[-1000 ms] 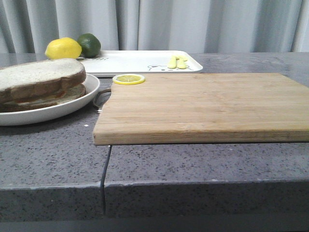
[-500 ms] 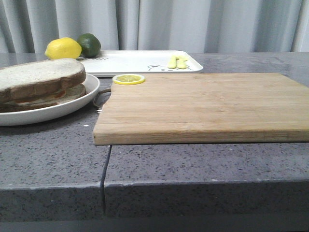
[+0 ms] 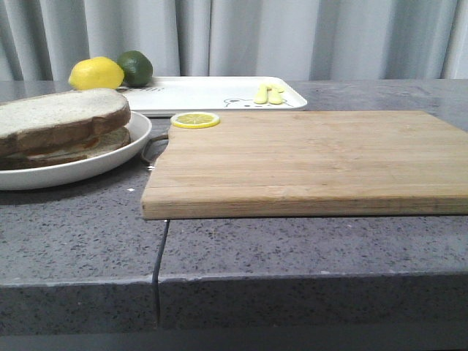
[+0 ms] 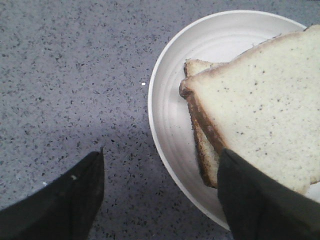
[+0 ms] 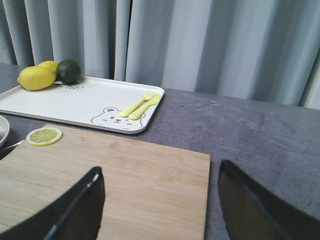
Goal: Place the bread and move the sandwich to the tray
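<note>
While cropped, the sandwich hides its filling on the plate

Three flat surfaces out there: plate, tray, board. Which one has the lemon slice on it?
The wooden cutting board: the lemon slice lies on its far left corner. The round plate holds the sandwich; the white tray carries yellow cutlery.

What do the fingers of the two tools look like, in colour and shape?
Both the left tool and the right tool have two broad, matte black fingers with rounded, tapering tips. No cables or markings are visible; the arms themselves are out of view.
</note>
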`<state>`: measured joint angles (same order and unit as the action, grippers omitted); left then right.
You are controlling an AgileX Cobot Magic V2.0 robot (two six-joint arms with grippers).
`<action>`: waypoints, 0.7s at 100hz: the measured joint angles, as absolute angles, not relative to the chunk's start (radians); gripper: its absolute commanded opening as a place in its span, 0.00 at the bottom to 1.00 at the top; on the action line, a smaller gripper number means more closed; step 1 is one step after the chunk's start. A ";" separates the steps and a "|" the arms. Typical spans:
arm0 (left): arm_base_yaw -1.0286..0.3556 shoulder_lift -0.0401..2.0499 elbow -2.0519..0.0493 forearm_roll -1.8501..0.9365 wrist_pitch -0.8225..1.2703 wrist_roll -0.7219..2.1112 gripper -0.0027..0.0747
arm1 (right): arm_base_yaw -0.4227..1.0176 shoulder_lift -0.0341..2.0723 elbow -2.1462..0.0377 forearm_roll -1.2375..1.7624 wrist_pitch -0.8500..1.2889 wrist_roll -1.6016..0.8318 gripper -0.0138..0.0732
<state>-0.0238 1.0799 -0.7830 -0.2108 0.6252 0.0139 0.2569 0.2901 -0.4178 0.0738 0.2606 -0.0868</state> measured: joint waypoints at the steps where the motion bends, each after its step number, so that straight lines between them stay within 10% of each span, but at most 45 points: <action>1: -0.024 1.083 -0.783 -0.214 0.625 0.014 0.60 | 0.257 0.290 -0.418 0.074 0.261 -0.087 0.72; 70: -0.024 1.302 -0.783 -0.258 0.572 0.012 0.60 | 0.257 0.290 -0.418 0.074 0.258 -0.087 0.72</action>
<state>-0.0238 1.3020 -0.7830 -0.2584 0.5715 0.0121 0.2569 0.2901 -0.4178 0.0738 0.2584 -0.0868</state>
